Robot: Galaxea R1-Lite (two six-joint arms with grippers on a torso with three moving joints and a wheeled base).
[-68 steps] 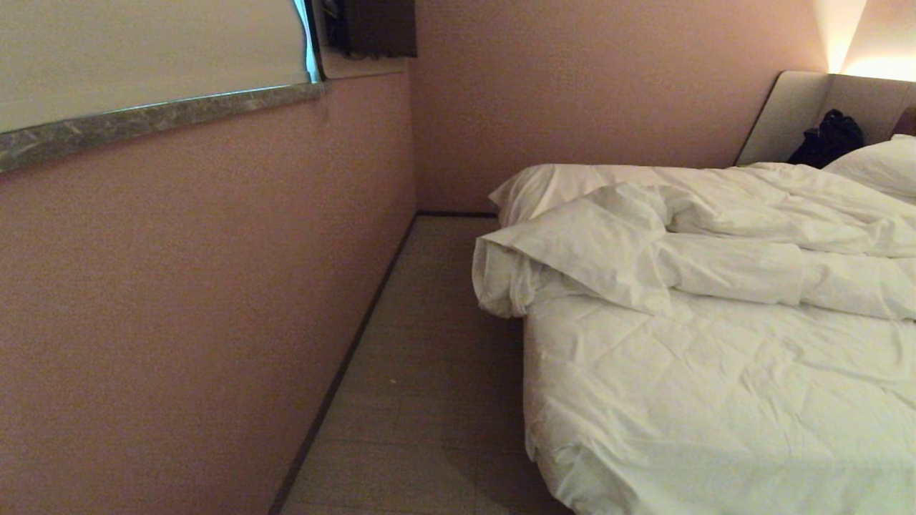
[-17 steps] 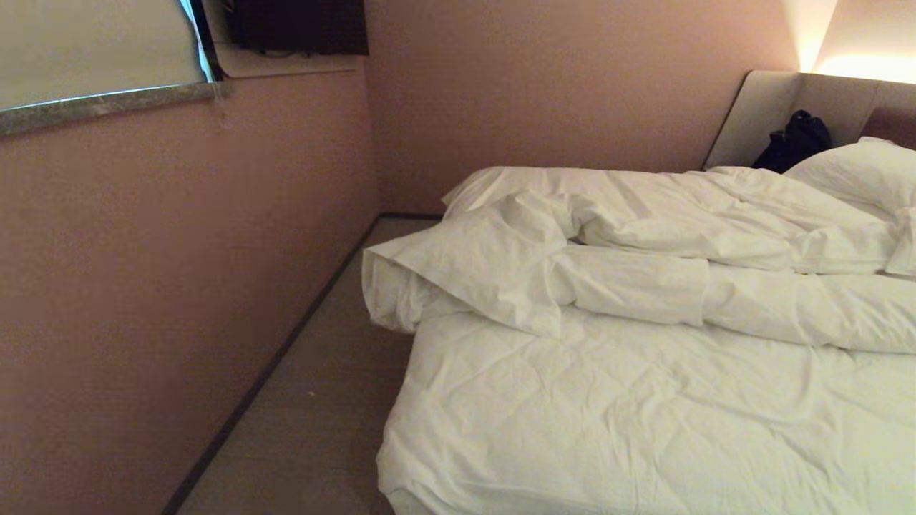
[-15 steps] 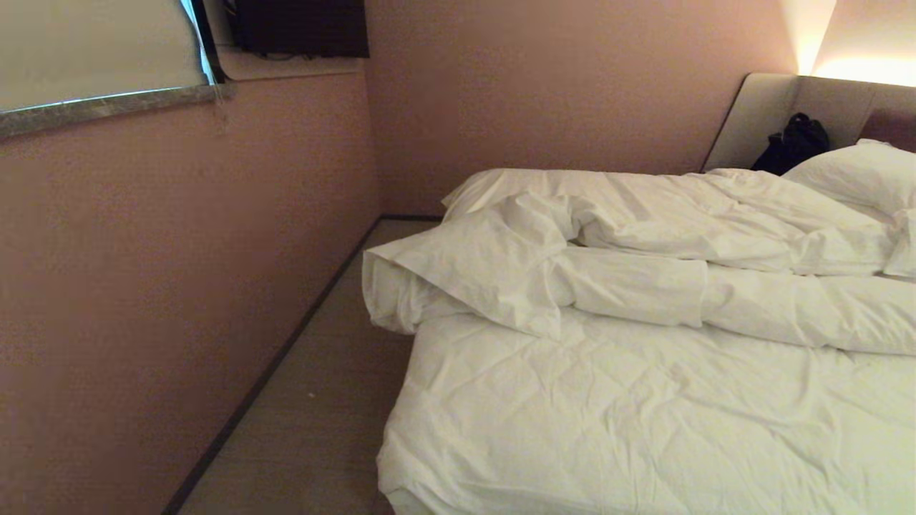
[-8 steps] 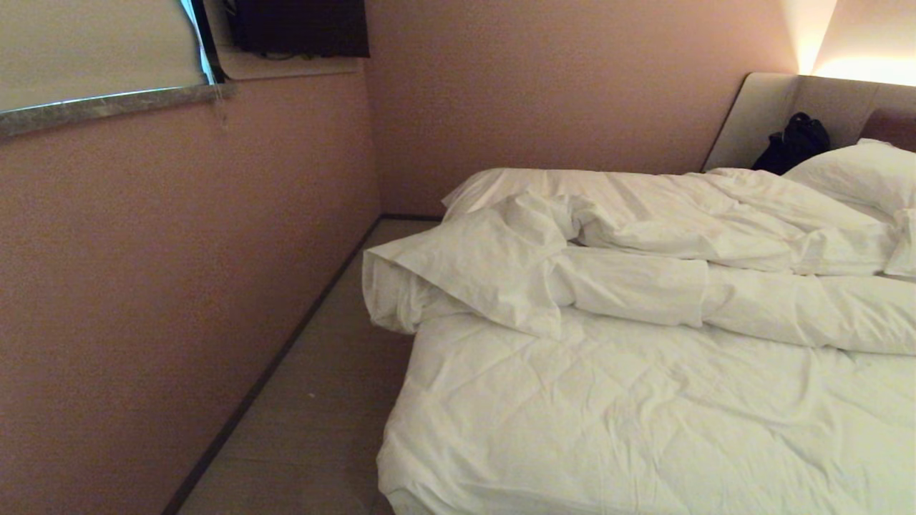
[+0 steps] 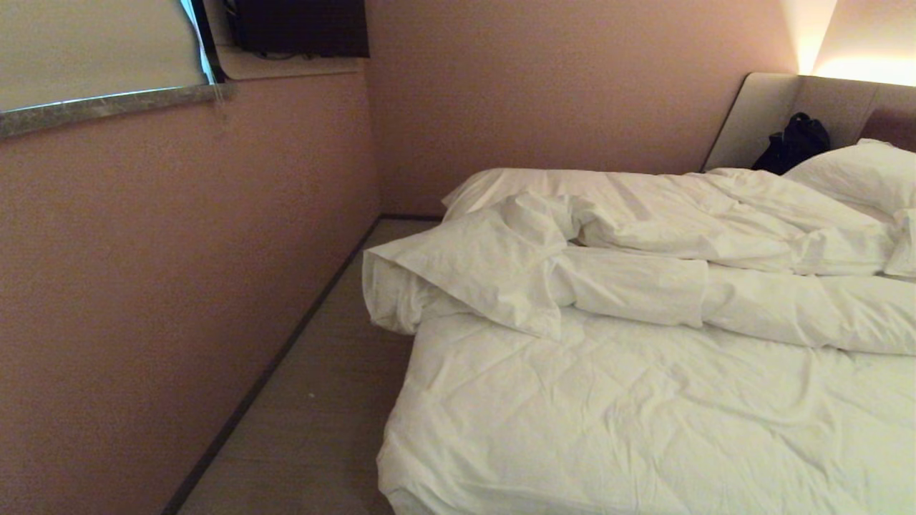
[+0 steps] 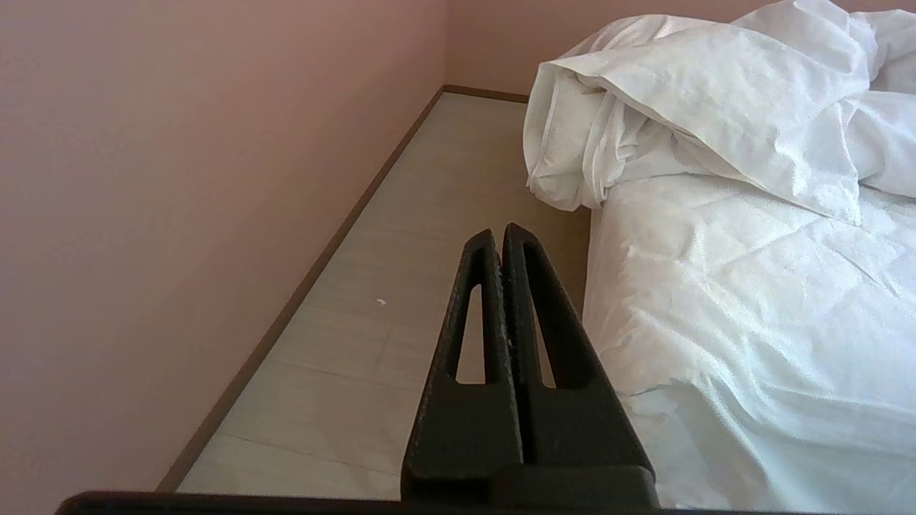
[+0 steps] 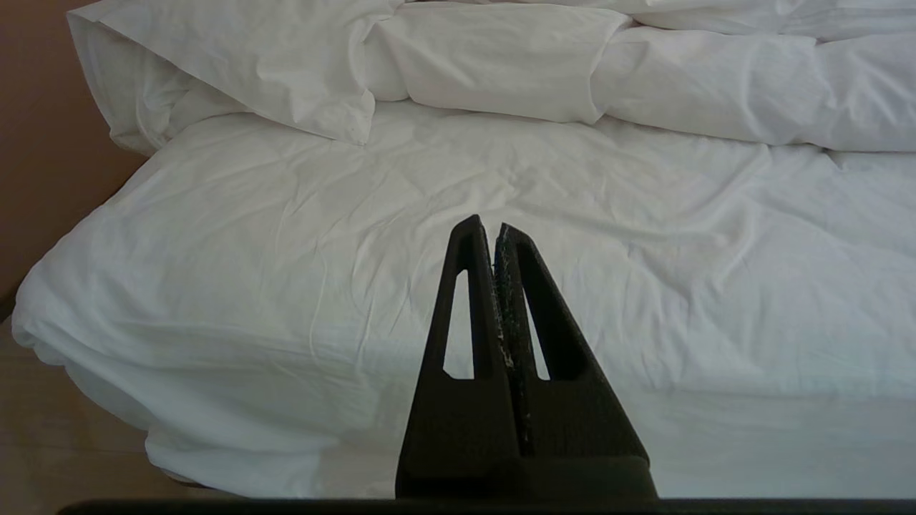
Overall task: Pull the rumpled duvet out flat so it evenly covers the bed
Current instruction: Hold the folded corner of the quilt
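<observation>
The white duvet (image 5: 544, 279) lies rumpled on the bed, bunched in a thick fold across the middle. One folded corner hangs off the bed's left side. Nearer me, creased white bedding (image 5: 644, 422) drapes over the foot end. The bed's beige headboard (image 5: 758, 118) stands at the far right. Neither arm shows in the head view. My left gripper (image 6: 499, 232) is shut and empty, hanging over the floor beside the bed, short of the duvet's hanging corner (image 6: 572, 157). My right gripper (image 7: 484, 227) is shut and empty, above the foot-end bedding, well short of the duvet's fold (image 7: 494, 64).
A pink wall (image 5: 179, 250) runs along the left, leaving a narrow strip of floor (image 5: 315, 400) between it and the bed. A white pillow (image 5: 859, 175) and a black bag (image 5: 791, 143) lie by the headboard. A stone ledge (image 5: 107, 107) juts from the wall.
Since the earliest frame the whole picture has shifted, so the camera has moved and the bed sits further left and closer. Over the last second nothing has moved.
</observation>
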